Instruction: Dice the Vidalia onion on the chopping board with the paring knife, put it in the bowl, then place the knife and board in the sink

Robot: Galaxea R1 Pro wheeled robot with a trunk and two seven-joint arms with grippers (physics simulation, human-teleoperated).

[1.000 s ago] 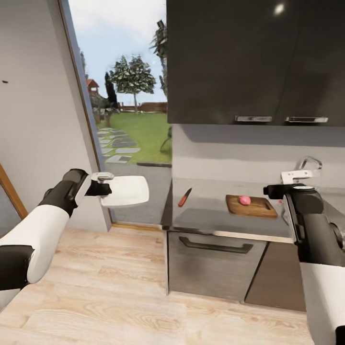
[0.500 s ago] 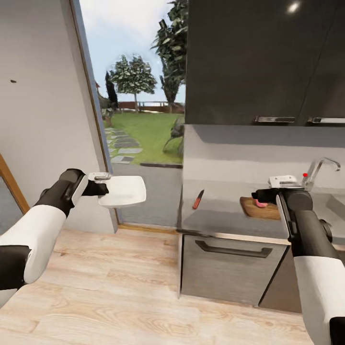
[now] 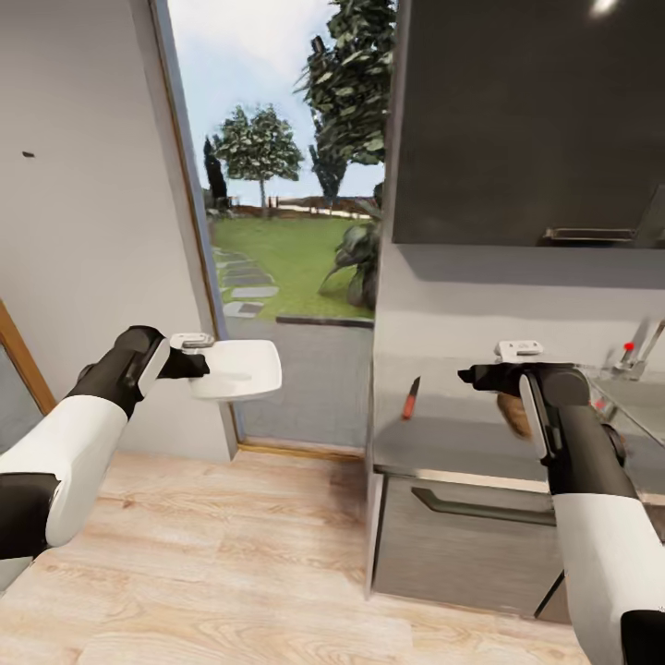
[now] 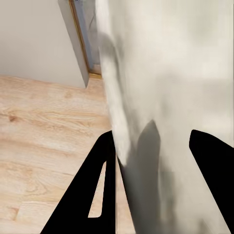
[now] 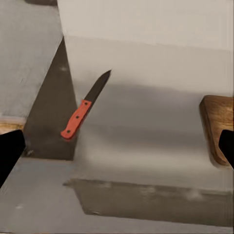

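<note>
My left gripper [image 3: 191, 365] is shut on the rim of the white bowl [image 3: 238, 368], holding it level over the floor left of the counter. In the left wrist view the bowl [image 4: 161, 73] sits between the black fingers [image 4: 97, 195]. The red-handled paring knife [image 3: 410, 399] lies on the grey countertop [image 3: 443, 434]. My right gripper [image 3: 473, 374] hovers open and empty just right of the knife. The paring knife [image 5: 84, 111] and a corner of the chopping board [image 5: 218, 126] show in the right wrist view. My right arm hides most of the chopping board [image 3: 511, 414] and all of the Vidalia onion.
The tap [image 3: 640, 349] with its red knob and a sliver of the sink [image 3: 645, 406] are at the far right. Black upper cabinets [image 3: 526, 120] hang above the counter. A glass door [image 3: 277, 222] to the garden stands left of the counter, above the pale wood floor [image 3: 231, 554].
The view has swung left, shifting the counter rightward in the picture. My right gripper has moved left across the chopping board toward the knife, covering the onion. The left arm still holds the bowl.
</note>
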